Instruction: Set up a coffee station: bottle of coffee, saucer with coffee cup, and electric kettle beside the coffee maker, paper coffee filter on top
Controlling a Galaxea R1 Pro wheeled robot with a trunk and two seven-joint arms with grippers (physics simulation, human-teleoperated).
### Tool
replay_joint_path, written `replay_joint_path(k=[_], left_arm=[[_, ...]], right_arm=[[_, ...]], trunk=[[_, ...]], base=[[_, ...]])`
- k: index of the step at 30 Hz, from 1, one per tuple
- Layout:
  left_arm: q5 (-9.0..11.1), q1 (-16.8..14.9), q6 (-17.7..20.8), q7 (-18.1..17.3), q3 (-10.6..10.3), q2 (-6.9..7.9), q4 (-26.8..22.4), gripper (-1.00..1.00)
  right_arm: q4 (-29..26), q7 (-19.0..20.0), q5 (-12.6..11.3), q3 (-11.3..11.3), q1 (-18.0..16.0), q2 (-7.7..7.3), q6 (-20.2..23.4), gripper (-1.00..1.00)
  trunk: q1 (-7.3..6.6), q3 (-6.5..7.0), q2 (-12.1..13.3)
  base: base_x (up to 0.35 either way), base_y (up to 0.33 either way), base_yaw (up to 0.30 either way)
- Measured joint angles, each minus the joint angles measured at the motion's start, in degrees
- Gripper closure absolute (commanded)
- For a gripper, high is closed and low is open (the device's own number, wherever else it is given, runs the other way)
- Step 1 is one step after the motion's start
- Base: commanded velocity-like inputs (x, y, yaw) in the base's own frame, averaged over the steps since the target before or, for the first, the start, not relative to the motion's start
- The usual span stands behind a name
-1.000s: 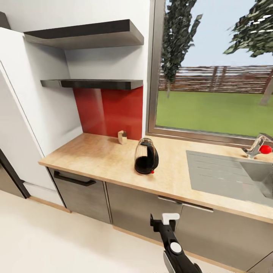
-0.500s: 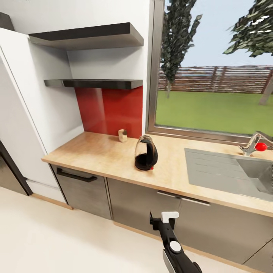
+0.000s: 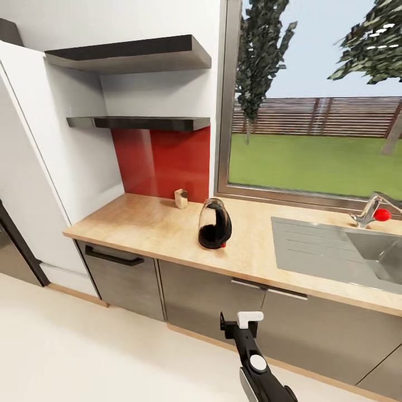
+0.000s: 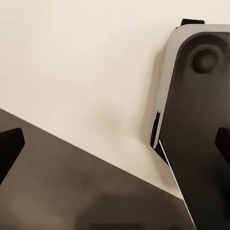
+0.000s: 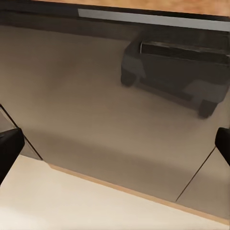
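Big window takes up the far right, smooth metal frame, with green lawn and a slatted fence outside. Under it runs the countertop, a long slab of pale wood grain with a square front edge, sitting over flat glossy grey cabinets with slim bar handles. Left end butts against a plain white panel. Two thick dark slab shelves float above the left part, with a glossy red backsplash below the lower one.

Brushed steel sink is set into the counter on the right, ribbed drainer on its left side, curved tap with a red knob at the far edge.

The kettle stands upright near the middle of the counter, left of the sink: rounded clear glass, dark lower half, black base, tiny red mark. A small tan block-shaped thing sits farther back by the backsplash; can't tell what it is.

Right gripper hangs low in front of the cabinets, black and white; the right wrist view shows its dark fingertips wide apart, nothing held. Left gripper is likewise spread and empty, over cream floor.
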Motion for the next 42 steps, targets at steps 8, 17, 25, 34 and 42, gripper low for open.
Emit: replay_joint_path(k=[8,17,25,34,42], left_arm=[[0.0,-0.01,0.02,0.03,-0.05,0.0,0.01,-1.0],[-0.08,0.0,0.01,-0.01,-0.33,0.35,0.06,-1.0],[-0.08,0.01,0.0,-0.06,-0.33,0.4,0.02,-1.0],[-0.08,0.01,0.03,-0.04,-0.33,0.35,0.04,-1.0],[-0.08,0.01,0.08,-0.06,-0.33,0.44,0.09,-1.0]], right_arm=[[-3.04,-0.01,-0.02,1.44,0.0,0.0,0.06,-1.0],[-15.32,-0.1,-0.22,16.33,0.0,0.0,0.11,-1.0],[-28.67,-0.42,-7.32,21.74,0.01,0.0,0.89,-1.0],[-33.3,-0.58,-8.65,19.6,-0.03,0.0,4.05,-1.0],[-34.02,-0.06,-6.8,9.67,-0.62,-0.26,8.14,-1.0]], trunk=[[0.01,0.0,-0.01],[0.0,0.0,-0.01],[0.0,0.0,0.0],[0.0,0.0,0.0],[0.0,0.0,0.0]], base=[[-0.058,0.0,0.0],[-0.004,0.0,0.0],[0.0,0.0,0.0],[0.0,0.0,0.0],[0.0,0.0,0.0]])
